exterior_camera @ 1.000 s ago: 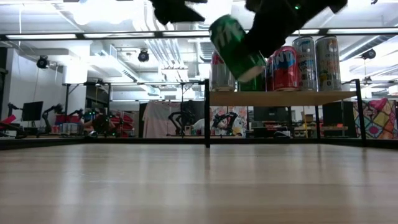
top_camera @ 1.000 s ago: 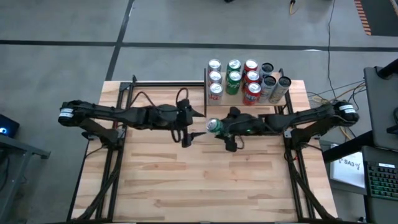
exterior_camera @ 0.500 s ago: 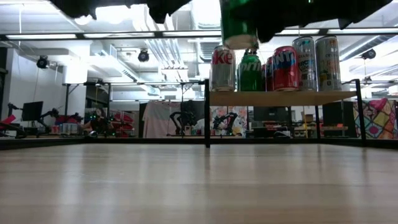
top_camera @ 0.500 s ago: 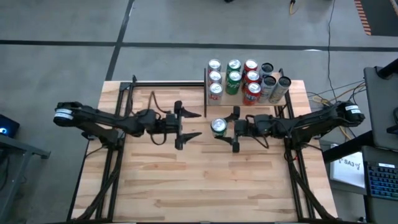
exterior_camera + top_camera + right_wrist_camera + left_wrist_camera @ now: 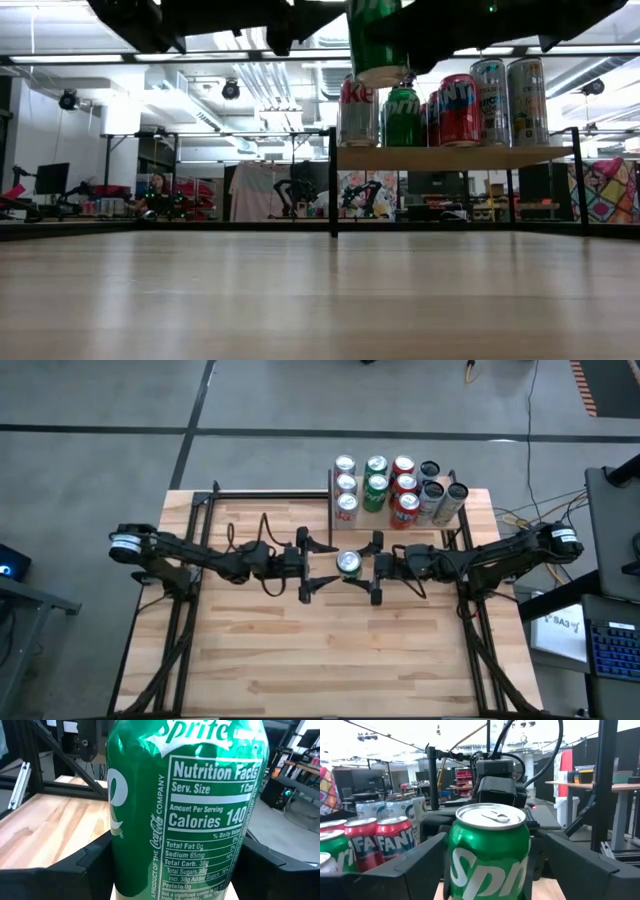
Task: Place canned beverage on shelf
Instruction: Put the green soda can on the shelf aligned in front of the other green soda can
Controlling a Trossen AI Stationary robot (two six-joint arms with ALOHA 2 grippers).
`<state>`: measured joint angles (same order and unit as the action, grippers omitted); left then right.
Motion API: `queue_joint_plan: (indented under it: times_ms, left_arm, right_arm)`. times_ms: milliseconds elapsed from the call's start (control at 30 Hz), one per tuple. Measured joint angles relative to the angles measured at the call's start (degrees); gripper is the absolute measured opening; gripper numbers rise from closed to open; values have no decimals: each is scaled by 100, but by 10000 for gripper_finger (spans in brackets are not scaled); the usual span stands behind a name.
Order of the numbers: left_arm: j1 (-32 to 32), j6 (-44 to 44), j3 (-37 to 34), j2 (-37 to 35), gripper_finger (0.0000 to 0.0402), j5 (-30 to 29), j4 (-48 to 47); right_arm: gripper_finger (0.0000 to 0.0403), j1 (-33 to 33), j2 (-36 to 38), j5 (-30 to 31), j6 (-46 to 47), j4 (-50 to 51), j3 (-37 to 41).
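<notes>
A green Sprite can (image 5: 348, 564) hangs upright above the table's middle. It also shows in the low view (image 5: 378, 45). My right gripper (image 5: 366, 567) is shut on it from the table's right. My left gripper (image 5: 334, 563) is open and comes level from the left. Its two fingers (image 5: 415, 865) stand on either side of the can (image 5: 487, 855). I cannot tell whether they touch it. The shelf (image 5: 450, 157), a light wood board on black posts, stands at the far right of the table. It carries several upright cans (image 5: 390, 490). My right gripper pinches the can's side wall (image 5: 120, 870) between its two fingers (image 5: 87, 862), one on each side of the can. The fingers come level from the table's right. The can is upright, top up, lifted clear of the table.
The cans on the shelf are silver, green and red, with taller ones (image 5: 505, 100) at its right end. A black post (image 5: 332, 180) marks the shelf's left end. Bare butcher-block tabletop (image 5: 330, 650) lies toward the near edge.
My right gripper has turned the can from tilted to upright and raised it slightly. My left gripper first drew back, then moved right toward the can, until its open fingers stood on either side of it.
</notes>
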<state>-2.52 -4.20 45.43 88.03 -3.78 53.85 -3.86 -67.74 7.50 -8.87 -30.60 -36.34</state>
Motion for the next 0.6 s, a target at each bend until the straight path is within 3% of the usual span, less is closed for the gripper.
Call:
queue_joint_plan:
  times_ms: [267,600]
  left_arm:
    - [0,-123,63,99,314,25,34]
    - [3,-52,295,757,314,16,511]
  right_arm:
    - [284,2,1,0,-81,-69,0]
    - [284,0,-83,2,-145,-153,2]
